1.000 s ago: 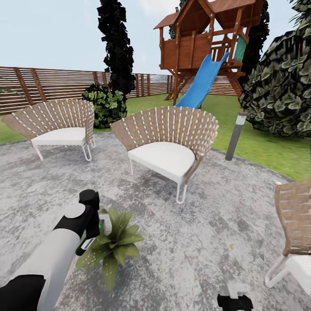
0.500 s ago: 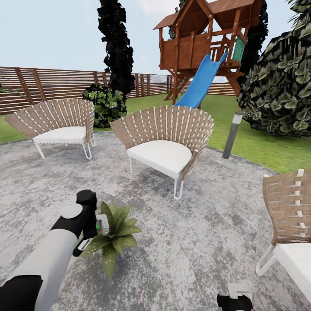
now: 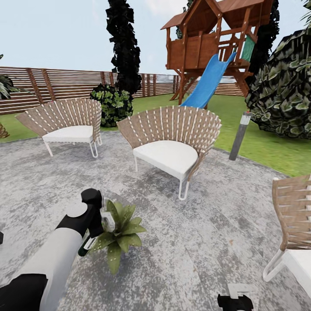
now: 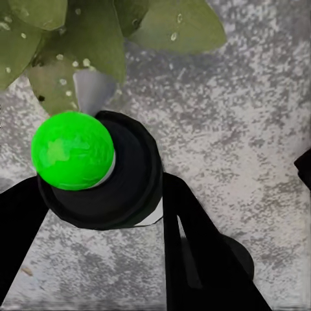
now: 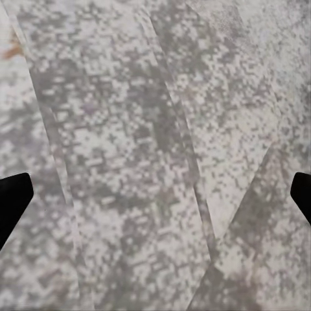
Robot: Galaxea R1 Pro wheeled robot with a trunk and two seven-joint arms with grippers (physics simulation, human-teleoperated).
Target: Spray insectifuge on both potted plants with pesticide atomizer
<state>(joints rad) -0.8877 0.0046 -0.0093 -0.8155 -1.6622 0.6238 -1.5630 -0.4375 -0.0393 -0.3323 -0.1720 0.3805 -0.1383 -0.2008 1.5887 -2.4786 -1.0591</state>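
the left end effector [image 3: 96,229] is clamped on the pesticide atomizer [image 4: 97,172], just beside the potted plant [image 3: 119,233]. its wrist view reveals droplets on the leaves. the right end effector [image 5: 155,194] hangs wide open and empty above the patio [image 3: 207,233].

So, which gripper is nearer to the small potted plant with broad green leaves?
Left. The left gripper is beside the potted plant; the right gripper is far across the patio.

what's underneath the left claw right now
Under the left claw, which holds the pesticide atomizer, lie the potted plant's droplet-speckled leaves and grey stone patio. The atomizer covers the ground directly below, and leaves hide the pot.
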